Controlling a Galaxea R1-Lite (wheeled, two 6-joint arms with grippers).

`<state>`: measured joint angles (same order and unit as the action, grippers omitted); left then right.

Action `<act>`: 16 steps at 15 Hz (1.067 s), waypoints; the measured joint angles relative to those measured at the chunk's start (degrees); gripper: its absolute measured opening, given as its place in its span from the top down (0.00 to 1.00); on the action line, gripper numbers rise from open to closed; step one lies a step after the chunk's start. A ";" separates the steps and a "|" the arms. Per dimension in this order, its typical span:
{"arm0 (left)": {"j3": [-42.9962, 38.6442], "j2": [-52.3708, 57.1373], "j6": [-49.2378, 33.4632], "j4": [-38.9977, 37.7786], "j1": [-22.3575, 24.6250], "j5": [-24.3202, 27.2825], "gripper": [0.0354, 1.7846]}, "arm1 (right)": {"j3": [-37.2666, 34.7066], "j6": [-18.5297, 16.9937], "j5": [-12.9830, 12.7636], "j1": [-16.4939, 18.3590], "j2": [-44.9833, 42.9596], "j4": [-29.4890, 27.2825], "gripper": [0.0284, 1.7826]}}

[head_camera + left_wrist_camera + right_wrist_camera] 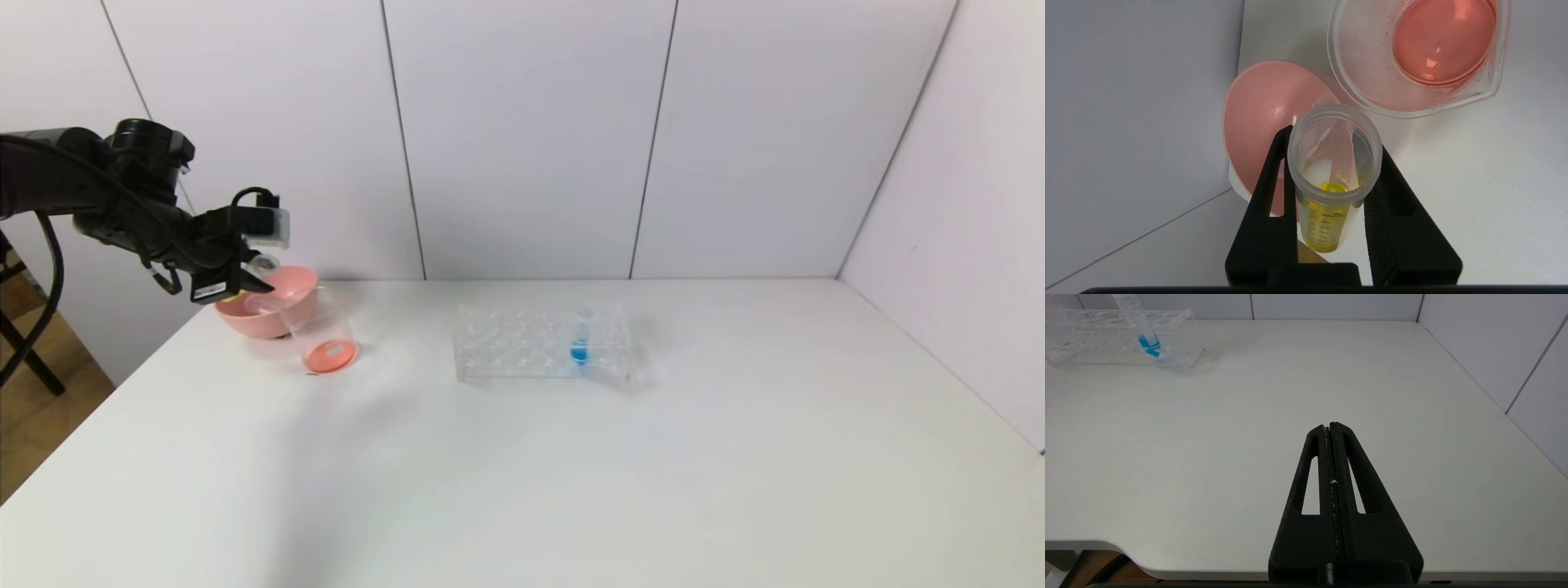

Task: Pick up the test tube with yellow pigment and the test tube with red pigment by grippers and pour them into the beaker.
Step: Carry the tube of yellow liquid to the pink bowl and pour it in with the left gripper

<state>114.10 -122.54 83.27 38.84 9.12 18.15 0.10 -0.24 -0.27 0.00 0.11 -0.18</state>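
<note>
White desk [571, 474] is filling most of the view, rounded corner at its near edge. Pale grey panel walls [522, 131] with thin dark seams are enclosing it behind and on the right. Wood floor [41, 408] is showing past its left edge. Even, soft light.

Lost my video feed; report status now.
Left gripper shut on clear yellow-pigment test tube, beside pink bowl. Clear beaker already holds red liquid. Right gripper shut, empty, parked. Nothing blocking.
</note>
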 joint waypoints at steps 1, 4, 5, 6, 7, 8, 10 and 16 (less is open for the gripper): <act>-0.02 -0.20 0.16 -0.45 -0.22 -0.82 0.75 | 0.00 -0.02 0.02 0.00 0.00 0.00 0.95; -0.02 -0.80 0.16 -1.06 -0.88 -1.84 0.75 | 0.00 0.00 0.00 0.00 0.00 0.00 0.95; -0.02 -0.94 0.11 -1.06 -1.07 -2.17 0.75 | 0.00 -0.02 0.02 0.00 0.00 0.00 0.95; -0.02 -1.02 -0.15 -1.06 -1.27 -3.00 0.75 | 0.00 -0.02 0.00 0.00 0.00 0.00 0.95; -0.02 -1.02 -0.26 -0.74 -1.46 -4.02 0.75 | 0.00 -0.02 0.02 0.00 0.00 0.00 0.95; -0.02 -0.94 -0.30 -0.26 -1.68 -4.46 0.75 | 0.00 0.00 0.00 0.00 0.00 0.00 0.95; -0.02 -0.54 -0.32 0.82 -2.07 -4.57 0.75 | 0.00 -0.02 0.00 0.00 0.00 0.00 0.95; -0.02 0.32 -0.28 2.30 -3.06 -8.18 0.75 | 0.00 -0.02 0.00 0.00 0.00 0.00 0.95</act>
<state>114.08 -122.22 82.99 41.14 6.06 9.97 0.10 -0.27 -0.27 0.00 0.11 -0.18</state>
